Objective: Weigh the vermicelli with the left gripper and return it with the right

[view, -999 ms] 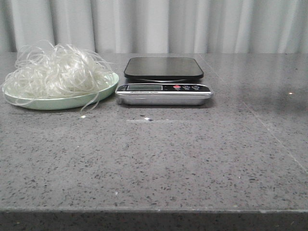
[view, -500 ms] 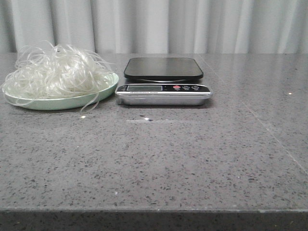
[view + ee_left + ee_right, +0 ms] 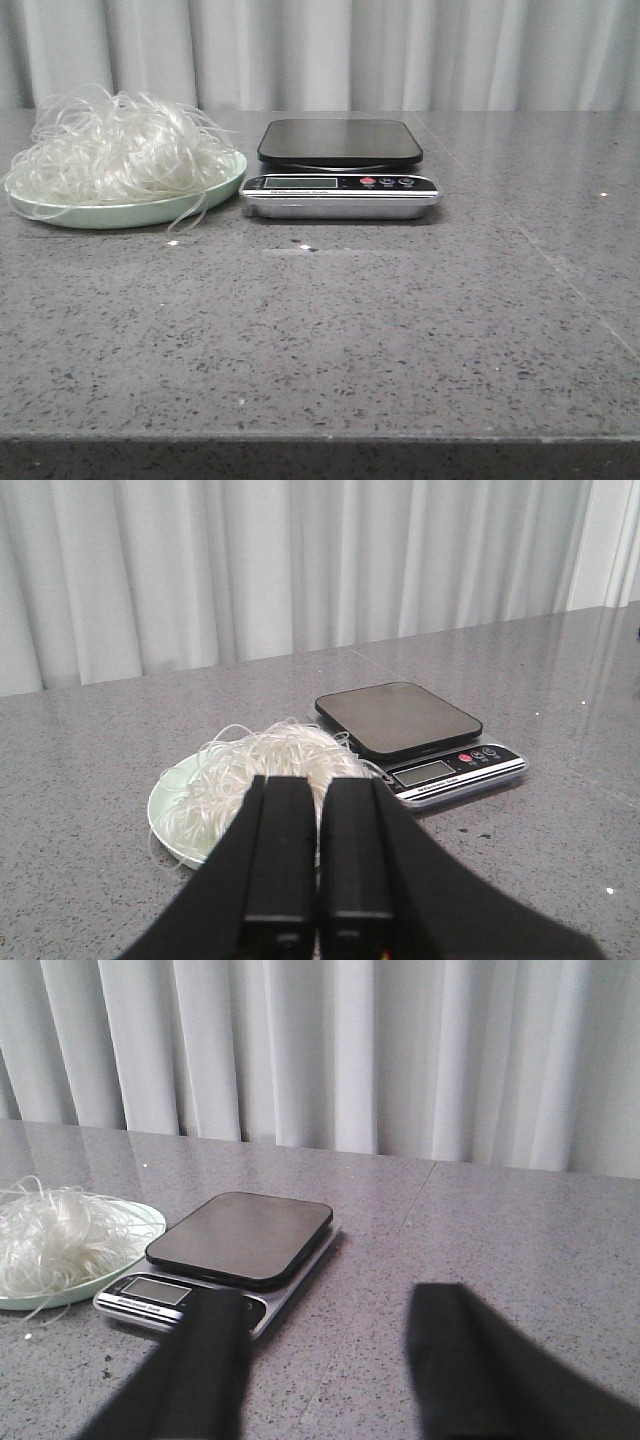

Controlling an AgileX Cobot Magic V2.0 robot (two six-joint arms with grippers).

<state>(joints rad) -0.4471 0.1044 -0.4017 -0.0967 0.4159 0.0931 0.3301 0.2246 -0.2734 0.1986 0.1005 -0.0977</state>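
Nothing visible has changed across the front view frames, except that a dark blur at the right edge has gone.

Even, soft, fairly bright light throughout; the grey tabletop point(image 3: 400, 330) shows small glints and faint sheen; short shadows under the scale point(image 3: 340, 170); the right wrist view's near black fingers are blurred.

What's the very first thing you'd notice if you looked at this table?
A big fluffy tangle of see-through white noodles heaped on a pale green plate at the back left of the grey table. Just to its right sits a kitchen scale with nothing on its dark top. In the wrist views, the left gripper is shut and the right gripper is open.
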